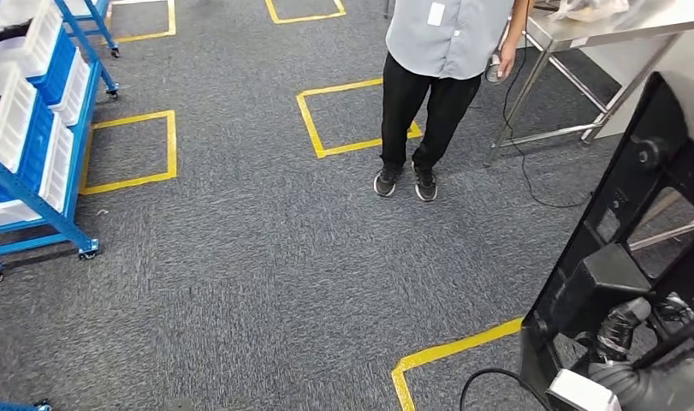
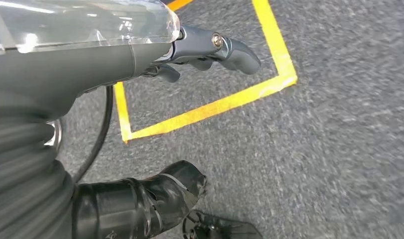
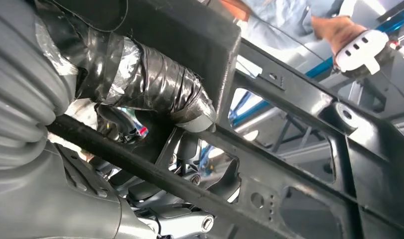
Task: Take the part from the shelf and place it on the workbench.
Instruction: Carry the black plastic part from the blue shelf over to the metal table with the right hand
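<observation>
**How Many Things Are Here**

There is one big black part (image 1: 621, 248) with holes in it. One robot hand, the right hand (image 3: 155, 87), holds it. The other robot hand, the left hand (image 2: 200, 52), holds nothing. That makes two robot hands.

One person (image 1: 437, 77) stands on the grey floor (image 1: 258, 291). The person wears two dark shoes (image 1: 386, 181).

Blue shelves with white bins stand on little wheels. One metal table (image 1: 600, 34) stands near the person.

Two full yellow squares (image 1: 358, 118) and parts of two more are marked on the floor, and one more yellow corner.
</observation>
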Tool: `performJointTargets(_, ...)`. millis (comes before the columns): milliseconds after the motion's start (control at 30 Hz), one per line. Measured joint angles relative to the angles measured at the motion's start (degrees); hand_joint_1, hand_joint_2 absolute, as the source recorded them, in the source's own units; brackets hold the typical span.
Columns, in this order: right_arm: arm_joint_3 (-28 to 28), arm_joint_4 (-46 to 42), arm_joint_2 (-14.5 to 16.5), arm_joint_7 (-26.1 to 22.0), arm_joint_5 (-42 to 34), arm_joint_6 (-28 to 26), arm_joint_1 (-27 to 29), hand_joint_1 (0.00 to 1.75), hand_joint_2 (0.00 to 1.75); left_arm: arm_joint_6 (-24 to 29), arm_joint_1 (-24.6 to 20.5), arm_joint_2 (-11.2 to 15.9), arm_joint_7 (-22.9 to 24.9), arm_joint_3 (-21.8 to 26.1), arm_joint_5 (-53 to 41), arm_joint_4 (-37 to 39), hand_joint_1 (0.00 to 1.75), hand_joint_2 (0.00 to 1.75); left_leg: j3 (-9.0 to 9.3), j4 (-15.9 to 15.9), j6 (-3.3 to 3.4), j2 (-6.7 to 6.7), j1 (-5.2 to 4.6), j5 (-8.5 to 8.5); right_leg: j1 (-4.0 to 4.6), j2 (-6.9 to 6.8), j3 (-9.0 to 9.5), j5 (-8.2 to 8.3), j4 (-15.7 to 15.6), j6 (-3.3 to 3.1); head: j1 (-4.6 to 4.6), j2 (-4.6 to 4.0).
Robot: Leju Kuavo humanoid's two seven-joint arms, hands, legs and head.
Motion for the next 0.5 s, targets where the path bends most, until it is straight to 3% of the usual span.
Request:
performJointTargets(33,-0.01,0.06,-0.10,0.09,-0.01,0.00,-0.08,1.75,1.75,-0.03,0.07,0.01,-0.11,0.00,0.00,-0.01,0.00,1.75,-0.01,-0.09,0.23,0.71,-0.08,0.05,0.01,-1.90,-1.48,-1.83,3.22,0.18,0.02,0.00)
performJointTargets(67,-0.01,0.14,-0.18,0.16,-0.02,0.00,-0.15,1.75,1.75,-0.07,0.17,0.00,-0.24,0.00,0.00,-0.01,0.00,1.75,-0.07,-0.08,0.36,1.45,-0.16,0.04,-0.07,-2.90,-3.29,-3.66,7.04,0.37,0.03,0.00)
performJointTargets(100,-0.01,0.21,-0.21,0.21,-0.02,0.00,-0.14,1.75,1.75,-0.10,0.27,0.00,-0.39,0.00,0.00,-0.01,0.00,1.75,-0.14,-0.05,0.39,2.23,-0.23,0.00,-0.18,-3.30,-4.85,-4.87,10.31,0.54,0.03,0.01)
performJointTargets(133,-0.01,0.27,-0.23,0.26,0.00,0.00,-0.08,1.75,1.75,-0.13,0.32,0.00,-0.56,0.00,0.00,-0.01,0.00,1.75,-0.16,-0.03,0.40,2.99,-0.27,-0.05,-0.27,-3.47,-5.61,-5.06,11.95,0.65,0.03,0.01)
performJointTargets(167,-0.01,0.31,-0.25,0.27,0.03,0.00,-0.05,1.75,1.75,-0.15,0.32,0.00,-0.69,0.00,0.01,-0.01,0.00,1.75,-0.14,0.00,0.36,3.72,-0.29,-0.12,-0.32,-3.65,-5.21,-4.15,11.33,0.70,0.03,0.01)
performJointTargets(200,-0.01,0.32,-0.26,0.28,0.07,0.00,-0.05,1.75,1.75,-0.19,0.28,-0.01,-0.80,0.00,0.02,-0.01,0.00,1.75,-0.06,0.03,0.29,4.36,-0.30,-0.22,-0.32,-4.05,-3.64,-2.42,8.46,0.64,0.03,0.01)
performJointTargets(267,-0.01,0.33,-0.27,0.28,0.13,0.00,-0.09,1.75,1.75,-0.26,0.23,-0.03,-0.97,0.00,0.02,0.00,0.00,1.75,0.27,0.12,-0.05,5.53,-0.45,-0.52,0.05,-6.35,0.80,0.73,0.29,0.14,0.03,-0.01)
performJointTargets(333,-0.01,0.31,-0.28,0.31,0.16,-0.01,-0.11,1.75,1.75,-0.30,0.23,-0.05,-1.11,0.00,0.02,0.01,0.00,1.75,0.55,0.16,-0.61,6.52,-0.63,-0.79,0.62,-7.78,2.81,1.64,-3.87,-0.54,0.03,-0.01)
performJointTargets(433,-0.02,0.25,-0.31,0.32,0.21,-0.02,0.08,1.75,1.75,-0.35,0.10,-0.07,-1.30,0.00,0.02,0.00,0.00,1.75,0.99,0.18,-1.58,7.51,-0.65,-1.15,0.65,-6.06,2.69,1.90,-4.37,-1.38,0.01,0.00)
performJointTargets(500,-0.03,0.22,-0.31,0.32,0.28,-0.03,0.13,1.75,1.75,-0.38,0.06,-0.06,-1.43,0.00,0.03,-0.01,0.00,1.75,0.05,2.97,-2.15,5.18,-0.50,-3.24,0.21,-4.79,2.99,2.42,-5.00,-2.01,-0.06,-0.01)
